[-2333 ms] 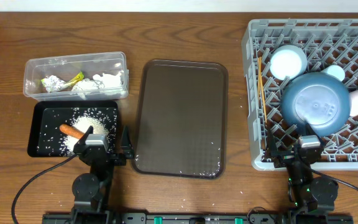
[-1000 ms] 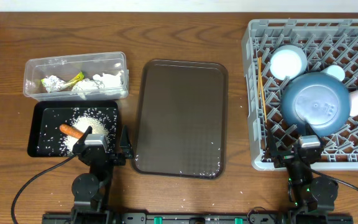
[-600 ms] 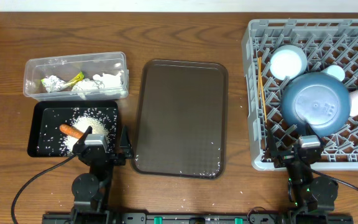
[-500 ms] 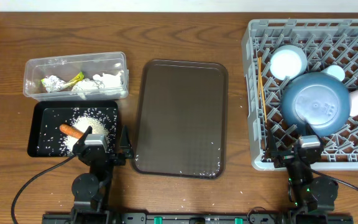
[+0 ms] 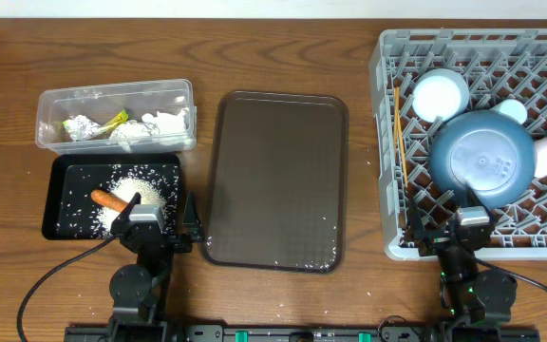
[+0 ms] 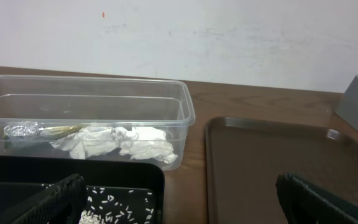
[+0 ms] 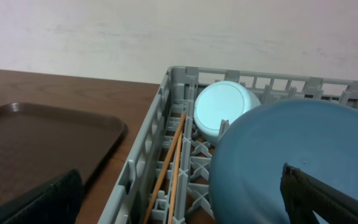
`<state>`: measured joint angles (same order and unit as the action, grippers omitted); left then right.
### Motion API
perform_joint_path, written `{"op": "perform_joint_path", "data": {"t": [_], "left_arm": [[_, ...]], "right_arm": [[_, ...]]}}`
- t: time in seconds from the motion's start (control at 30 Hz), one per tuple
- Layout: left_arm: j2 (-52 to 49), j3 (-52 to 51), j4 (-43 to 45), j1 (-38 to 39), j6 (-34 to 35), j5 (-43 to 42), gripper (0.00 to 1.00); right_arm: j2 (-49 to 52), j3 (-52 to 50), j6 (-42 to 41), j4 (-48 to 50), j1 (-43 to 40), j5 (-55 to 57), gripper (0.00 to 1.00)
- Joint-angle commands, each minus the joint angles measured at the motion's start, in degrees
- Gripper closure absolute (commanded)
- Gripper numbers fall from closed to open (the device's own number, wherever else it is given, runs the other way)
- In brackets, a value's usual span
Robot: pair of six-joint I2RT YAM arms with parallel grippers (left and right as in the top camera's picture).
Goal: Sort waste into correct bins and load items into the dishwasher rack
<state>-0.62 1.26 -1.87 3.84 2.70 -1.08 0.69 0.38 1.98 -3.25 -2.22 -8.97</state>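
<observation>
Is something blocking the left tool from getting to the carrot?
Nothing tall is. The carrot lies in the black bin beside the rice heap, and the open left tool sits at the bin's near edge. Only some rice and the bin's low wall lie between them.

bins (image 5: pixel 114 114) left, tray (image 5: pixel 276 180) centre, rack (image 5: pixel 387 142) right

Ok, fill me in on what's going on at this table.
Nothing is being handled. The left end effector and right end effector sit open at the near edge of the table, holding nothing. The rice and carrot lie in the black bin; tissue, foil and packet in the clear tub. The big blue bowl, small light-blue bowl and chopsticks are in the rack. The sorting looks done.
</observation>
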Motion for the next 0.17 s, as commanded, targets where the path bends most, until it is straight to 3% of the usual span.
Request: {"op": "perform_joint_path", "data": {"t": [0.0,0.13], "left_arm": [[0.4,-1.0,-2.3,-0.3,-1.0,1.8,0.0],[0.4,-1.0,-2.3,-0.3,-1.0,1.8,0.0]], "right_arm": [[-0.4,-0.1,0.3,-0.3,-0.5,0.4,0.01],[-0.4,-0.1,0.3,-0.3,-0.5,0.4,0.01]]}}
